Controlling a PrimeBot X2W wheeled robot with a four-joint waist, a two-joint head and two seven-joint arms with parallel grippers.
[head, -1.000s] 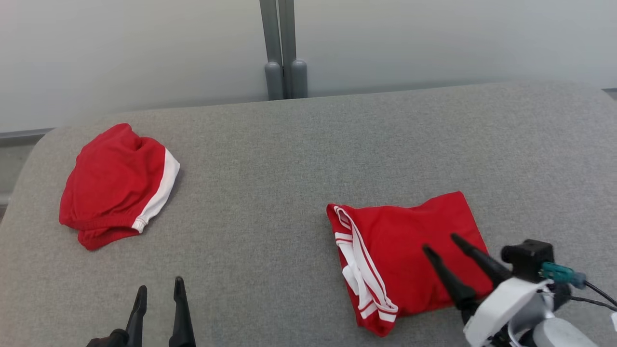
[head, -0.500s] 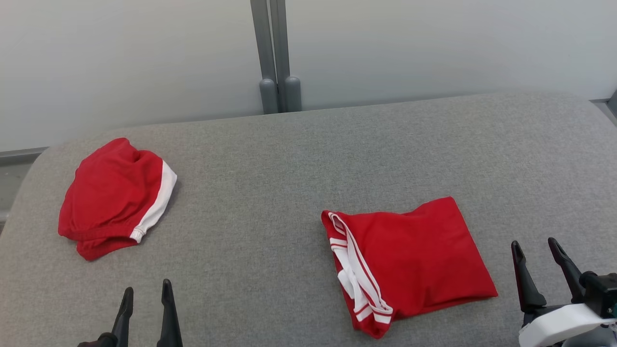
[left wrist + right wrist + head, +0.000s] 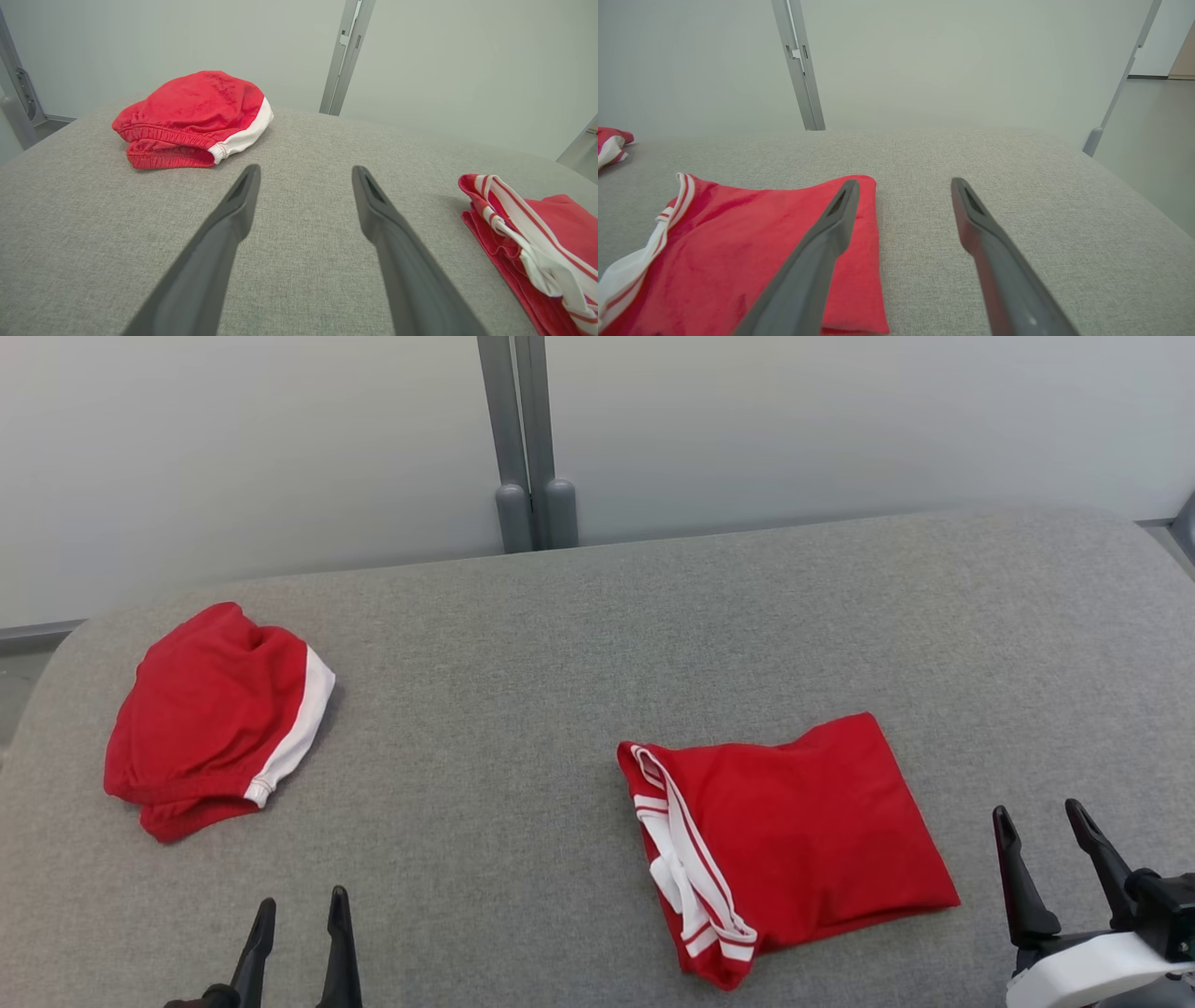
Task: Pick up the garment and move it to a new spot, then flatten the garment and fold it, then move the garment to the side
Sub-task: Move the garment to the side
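A folded red garment [image 3: 794,840] [image 3: 537,242] [image 3: 738,252] with a white striped band on its left edge lies flat on the grey padded table [image 3: 560,644], right of centre. A second red garment [image 3: 210,719] [image 3: 196,116] [image 3: 609,142] with a white band lies crumpled at the far left. My right gripper [image 3: 1037,807] [image 3: 904,181] is open and empty, just right of the folded garment and apart from it. Near the front edge, my left gripper [image 3: 302,896] [image 3: 306,169] is open and empty, with bare table under it.
A grey post [image 3: 523,429] stands against the pale wall behind the table. The table's rounded right edge [image 3: 1134,186] drops to the floor. Bare grey surface lies between the two garments and behind the folded one.
My right gripper has drawn back from above the folded garment to its right side and stays open. The garment lies where it was. The head camera has shifted slightly.
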